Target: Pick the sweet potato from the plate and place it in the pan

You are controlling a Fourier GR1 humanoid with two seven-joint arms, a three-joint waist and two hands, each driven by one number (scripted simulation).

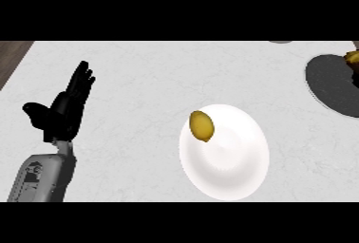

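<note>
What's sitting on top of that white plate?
Only a sweet potato lies on the plate, near its upper-left rim; the rest of the plate is bare. What is under the sweet potato is hidden.

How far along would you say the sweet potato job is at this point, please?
Nothing looks done yet: the sweet potato lies on the white plate, near its upper left rim. Nothing is in hand; the left hand rests open at the left, fingers up. Picking it up and placing it in the dark pan, far right, remains.
</note>
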